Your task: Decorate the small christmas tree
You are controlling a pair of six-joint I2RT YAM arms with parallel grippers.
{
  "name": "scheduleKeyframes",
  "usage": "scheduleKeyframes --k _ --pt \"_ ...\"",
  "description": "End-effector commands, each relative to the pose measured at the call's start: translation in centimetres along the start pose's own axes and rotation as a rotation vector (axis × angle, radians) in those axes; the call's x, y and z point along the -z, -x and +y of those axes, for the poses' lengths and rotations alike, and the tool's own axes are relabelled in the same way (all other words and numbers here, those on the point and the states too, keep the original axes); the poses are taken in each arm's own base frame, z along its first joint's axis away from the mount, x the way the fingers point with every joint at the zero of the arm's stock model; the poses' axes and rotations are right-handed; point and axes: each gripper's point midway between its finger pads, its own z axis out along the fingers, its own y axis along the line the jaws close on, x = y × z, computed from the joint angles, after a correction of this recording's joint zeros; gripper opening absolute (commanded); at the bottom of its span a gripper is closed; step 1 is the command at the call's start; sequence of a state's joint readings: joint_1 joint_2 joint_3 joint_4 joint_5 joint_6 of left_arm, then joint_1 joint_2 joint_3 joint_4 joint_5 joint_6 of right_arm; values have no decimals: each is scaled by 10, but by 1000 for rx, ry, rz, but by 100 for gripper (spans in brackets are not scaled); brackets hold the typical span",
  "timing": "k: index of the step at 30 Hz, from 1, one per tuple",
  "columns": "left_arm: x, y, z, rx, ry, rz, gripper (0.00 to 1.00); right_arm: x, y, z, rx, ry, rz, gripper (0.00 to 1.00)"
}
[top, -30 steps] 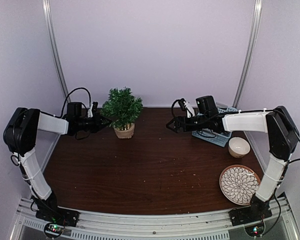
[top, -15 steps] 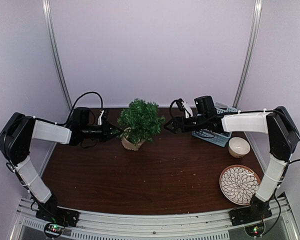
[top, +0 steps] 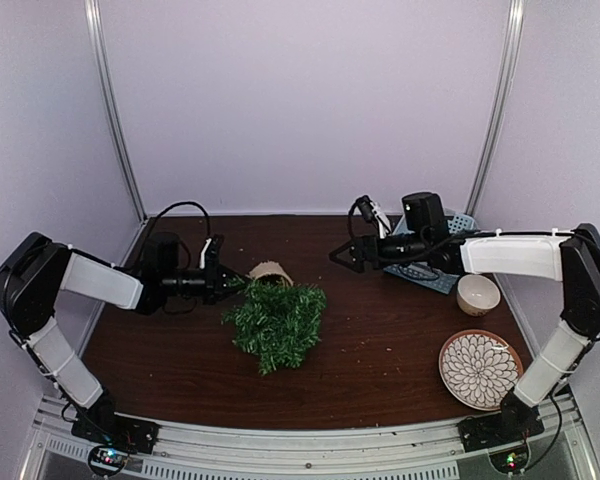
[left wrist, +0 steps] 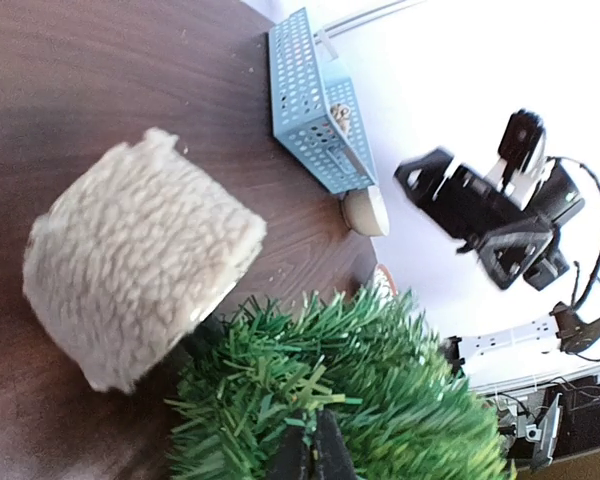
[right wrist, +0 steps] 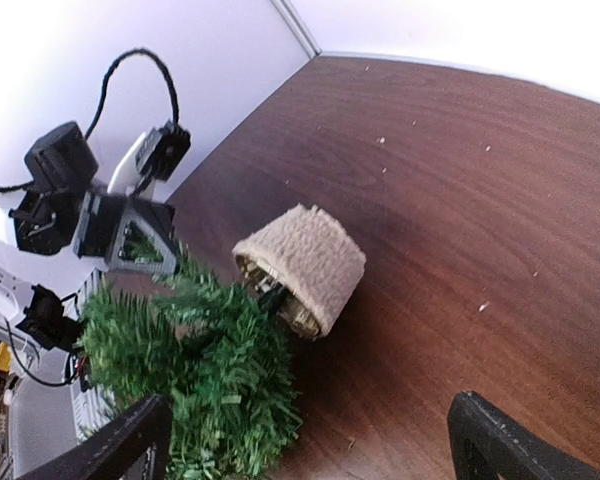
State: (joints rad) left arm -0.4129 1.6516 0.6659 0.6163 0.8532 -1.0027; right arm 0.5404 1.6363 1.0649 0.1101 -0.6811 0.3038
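Top view: the small christmas tree [top: 277, 322] is tipped right over on the left-centre of the worktop [top: 380, 340]. Its pot [top: 270, 271] points twd the back edge and its crown twd the front edge. Needles are dense, dark green, spread in a rough fan. The pot is tan w/ a coarse woven wrap. Left claw [top: 224, 285] comes in from the left edge and is clenched on the greenery just below the pot. Can't tell if the tree rests on the wood or hangs from that grip. Right claw [top: 341, 255] hovers right of centre nr the back edge, jaws spread, nothing in them, well apart from the tree. Nr the right edge: a blue basket [top: 442, 279] partly under the right arm, a pale bowl [top: 477, 294] in front of it, and a patterned plate [top: 478, 369] twd the front right corner.

Left wrist view: the black fingertips [left wrist: 315, 452] are pressed together, buried in bright green needles at the bottom edge. The pot [left wrist: 140, 270] fills the left side, fuzzy and cream-tan, a short cylinder lying askew over dark wood. Beyond it are the basket [left wrist: 315, 110] w/ punched holes and the bowl [left wrist: 365, 212].

Right wrist view: both own fingers sit at the bottom corners, wide apart, w/ bare wood between. The pot [right wrist: 302, 265] is tilted, base twd the right, w/ the foliage [right wrist: 195, 375] bunched below-left. The left claw [right wrist: 130, 240] is at the tree's far side.
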Motion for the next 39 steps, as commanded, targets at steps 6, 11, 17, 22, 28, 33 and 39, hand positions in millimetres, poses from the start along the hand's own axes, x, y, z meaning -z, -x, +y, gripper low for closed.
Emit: scheduleKeyframes --k 6,11,17,22,28,33,39 --pt "-1 32 -47 -101 -82 -49 0 36 -57 54 114 55 75 96" --pt "-7 39 -45 -67 -111 -66 0 25 -107 49 114 30 91 96" --pt "-9 43 -47 -63 -125 -64 0 15 -118 12 90 -133 30 93" --pt "-9 44 -49 -73 -126 -65 0 6 -93 -6 37 -221 -77 92" --pt "-9 46 -53 -78 -133 -70 0 -5 -53 9 -10 -127 -241 89" --pt "-8 47 -56 -82 -140 -75 0 -24 -42 19 -69 -11 -280 54" --pt "-7 50 -55 -87 -133 -94 0 -26 -34 38 -119 143 -308 6"
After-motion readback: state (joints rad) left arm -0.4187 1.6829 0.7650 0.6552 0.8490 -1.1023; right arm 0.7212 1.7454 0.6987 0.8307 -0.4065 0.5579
